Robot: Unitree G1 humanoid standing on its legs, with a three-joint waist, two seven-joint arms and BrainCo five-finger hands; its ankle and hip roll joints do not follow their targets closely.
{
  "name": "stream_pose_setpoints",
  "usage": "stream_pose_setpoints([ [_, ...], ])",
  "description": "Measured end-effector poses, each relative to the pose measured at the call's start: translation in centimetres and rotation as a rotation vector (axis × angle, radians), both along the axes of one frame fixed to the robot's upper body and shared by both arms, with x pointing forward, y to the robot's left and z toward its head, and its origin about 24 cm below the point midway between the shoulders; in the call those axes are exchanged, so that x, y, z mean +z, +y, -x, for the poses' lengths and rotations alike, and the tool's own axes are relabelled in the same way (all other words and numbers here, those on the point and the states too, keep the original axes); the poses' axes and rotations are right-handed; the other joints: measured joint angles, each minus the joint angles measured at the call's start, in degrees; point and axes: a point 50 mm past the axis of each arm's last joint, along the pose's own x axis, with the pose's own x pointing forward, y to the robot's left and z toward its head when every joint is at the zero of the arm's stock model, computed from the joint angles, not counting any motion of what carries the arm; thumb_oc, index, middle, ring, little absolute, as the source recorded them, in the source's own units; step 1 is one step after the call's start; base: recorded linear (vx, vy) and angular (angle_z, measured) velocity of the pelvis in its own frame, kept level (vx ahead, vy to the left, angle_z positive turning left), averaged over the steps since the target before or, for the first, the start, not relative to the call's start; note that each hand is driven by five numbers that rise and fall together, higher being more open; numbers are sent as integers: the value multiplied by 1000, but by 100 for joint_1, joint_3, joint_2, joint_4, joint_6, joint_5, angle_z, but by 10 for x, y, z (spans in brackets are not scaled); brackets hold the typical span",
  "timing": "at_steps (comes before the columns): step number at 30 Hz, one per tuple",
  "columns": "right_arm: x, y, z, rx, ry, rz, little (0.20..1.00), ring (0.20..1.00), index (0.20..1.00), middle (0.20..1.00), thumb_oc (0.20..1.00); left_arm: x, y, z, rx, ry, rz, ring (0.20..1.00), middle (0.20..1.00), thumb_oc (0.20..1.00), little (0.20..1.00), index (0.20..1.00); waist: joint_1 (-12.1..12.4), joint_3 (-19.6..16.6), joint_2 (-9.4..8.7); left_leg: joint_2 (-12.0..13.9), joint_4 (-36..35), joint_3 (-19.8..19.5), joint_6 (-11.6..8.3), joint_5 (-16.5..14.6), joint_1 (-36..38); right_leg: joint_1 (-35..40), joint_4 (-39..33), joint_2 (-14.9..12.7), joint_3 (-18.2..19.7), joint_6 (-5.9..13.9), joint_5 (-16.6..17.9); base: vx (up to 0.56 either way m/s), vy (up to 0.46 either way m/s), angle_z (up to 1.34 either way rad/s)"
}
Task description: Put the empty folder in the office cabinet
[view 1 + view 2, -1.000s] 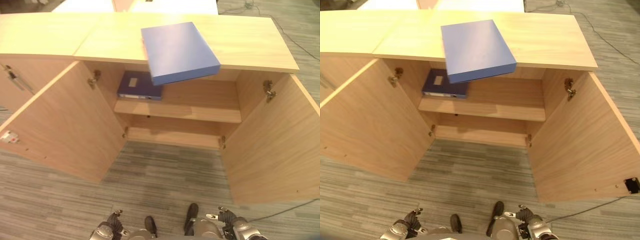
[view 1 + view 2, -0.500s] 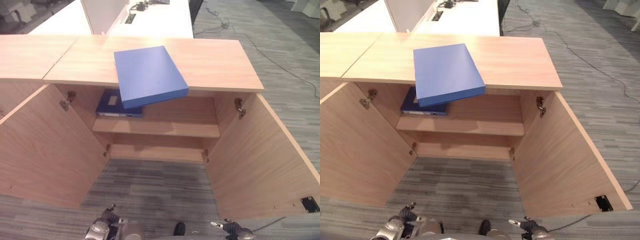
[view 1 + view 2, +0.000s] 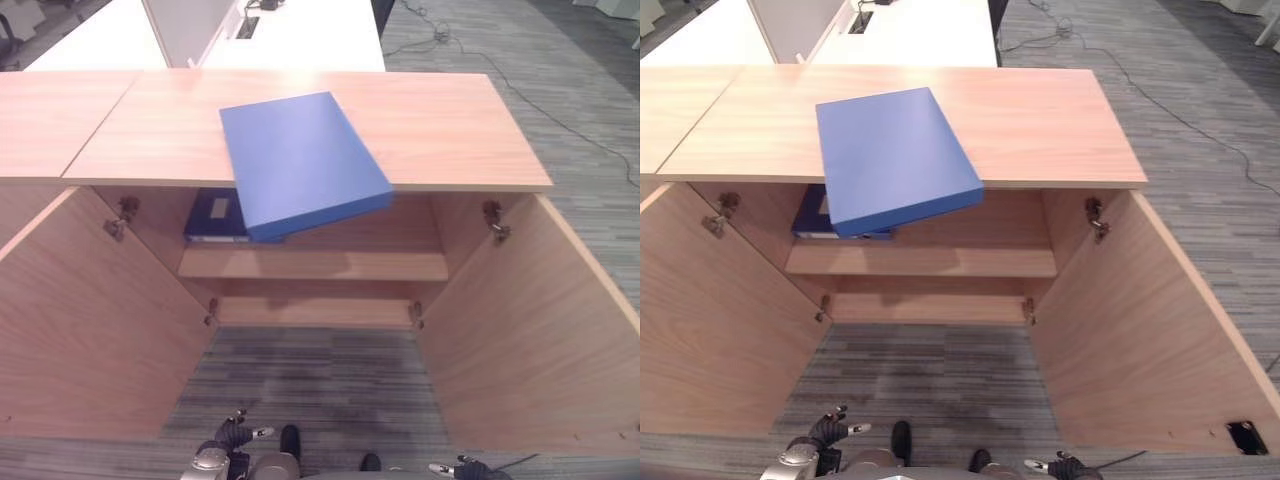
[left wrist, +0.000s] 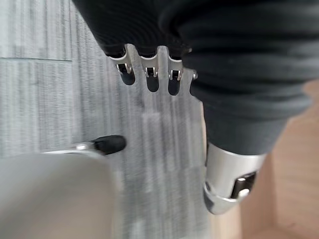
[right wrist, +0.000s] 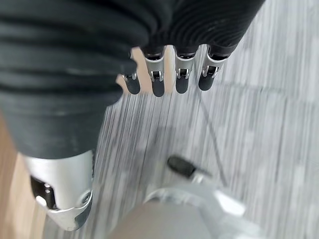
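The blue folder [image 3: 300, 160] lay flat on the cabinet top [image 3: 440, 120], skewed, with its near corner jutting out past the front edge above the open compartment. Neither hand touched it. The left hand [image 4: 149, 74] hung low over the carpet [image 3: 310, 380], its fingers straight and relaxed, holding nothing. The right hand [image 5: 169, 74] hung the same way at the other side, fingers loose and empty. Both were well apart from the folder and far below it.

Both cabinet doors stood wide open, the left door [image 3: 90, 320] and the right door [image 3: 540, 330] flaring toward the robot. Inside, 1 shelf [image 3: 320, 265] crossed the compartment, and a dark binder [image 3: 215, 215] already lay at its left end, directly beneath the overhanging corner.

The likeliest trouble looked to be the overhang: a clumsy first touch on that corner could tip or slide the folder off the top and onto the floor. A grasp from 1 hand alone might let so broad and thin a thing droop or twist loose. Raising the arms from so low, a hand could also knock a door edge. On the shelf, the binder left room mostly to the right, so aiming left would risk jamming the folder against it.
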Motion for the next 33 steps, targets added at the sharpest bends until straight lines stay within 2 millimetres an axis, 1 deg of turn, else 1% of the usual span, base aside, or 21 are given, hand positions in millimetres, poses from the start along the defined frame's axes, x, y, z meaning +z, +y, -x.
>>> stream_pose_setpoints([
  [2,2,4,-8,11,-32,-13,1000,1000,1000,1000,1000,9,-2,-8,95,-74,94,1000,1000,1000,1000,1000,33,-42,62,-90,1,4,42,-27,13,9,-27,-87,-1,85,5,49,54,2],
  [3,2,5,-11,19,-43,-15,1000,1000,1000,1000,1000,17,-4,-11,139,-132,152,1000,1000,1000,1000,1000,42,-63,86,-118,0,0,45,-29,20,20,-29,-114,-1,119,6,28,30,1],
  [6,3,5,-12,16,-41,-17,1000,1000,1000,1000,1000,42,-10,-24,194,-286,263,1000,1000,1000,1000,1000,99,-123,141,-134,-3,-31,58,-40,62,70,-29,-121,-8,136,-1,33,34,4],
  [8,3,2,-9,-4,-33,-11,1000,1000,1000,1000,1000,61,-14,-30,197,-387,317,1000,1000,1000,1000,1000,99,-197,179,-131,-6,-52,59,-41,58,70,-29,-112,-16,139,-3,17,15,2],
  [9,3,0,-9,-5,-29,-4,1000,1000,1000,1000,1000,68,-13,-32,190,-411,316,1000,1000,1000,1000,1000,108,-254,206,-131,-8,-55,59,-41,58,71,-31,-112,-17,139,-4,0,0,0],
  [12,3,-6,-1,-3,0,15,1000,1000,1000,1000,1000,99,2,-42,212,-556,271,1000,1000,1000,1000,1000,107,-356,235,-127,-9,-69,59,-42,56,71,-31,-108,-18,145,-8,22,-9,1],
  [13,2,-7,3,-6,8,18,1000,1000,1000,1000,1000,110,9,-46,222,-606,244,1000,1000,1000,1000,1000,116,-361,237,-128,-7,-81,60,-42,55,74,-31,-105,-21,145,-8,31,-31,3],
  [16,1,-6,9,-10,25,16,1000,1000,1000,1000,1000,151,27,-57,161,-771,51,1000,1000,1000,1000,1000,157,-380,204,-127,-5,-120,62,-40,46,77,-32,-99,-35,144,-8,22,-40,5],
  [19,-1,-3,15,-14,46,12,1000,1000,1000,1000,1000,197,35,-71,90,-967,-161,1000,1000,1000,1000,1000,269,-408,136,-128,-4,-128,61,-40,43,77,-31,-97,-42,152,-14,17,-36,1],
  [20,-1,-2,11,-10,37,10,1000,1000,1000,1000,1000,212,37,-73,82,-1037,-242,1000,1000,1000,1000,1000,286,-416,121,-128,-4,-130,61,-40,43,78,-31,-99,-46,153,-15,10,-33,1],
  [23,-3,8,8,-10,20,4,1000,1000,1000,1000,1000,253,39,-76,89,-1241,-480,1000,1000,1000,1000,1000,333,-427,92,-130,-4,-129,60,-41,42,79,-31,-102,-48,160,-19,5,-24,0],
  [26,-3,11,6,-11,5,15,1000,1000,1000,1000,1000,276,35,-74,102,-1367,-611,1000,1000,1000,1000,1000,335,-431,87,-132,-2,-124,59,-41,47,79,-31,-105,-44,162,-20,-1,-10,0],
  [29,-3,11,8,-15,-3,27,1000,1000,1000,1000,1000,293,29,-73,112,-1464,-693,1000,1000,1000,1000,1000,343,-436,55,-131,-2,-108,59,-41,52,76,-31,-104,-32,164,-22,0,0,0],
  [33,-5,11,14,-15,19,33,1000,1000,1000,1000,1000,321,19,-82,8,-1597,-790,1000,1000,1000,1000,1000,268,-466,1,-126,-2,-48,58,-41,64,72,-31,-110,-13,172,-18,-11,-6,-2],
])
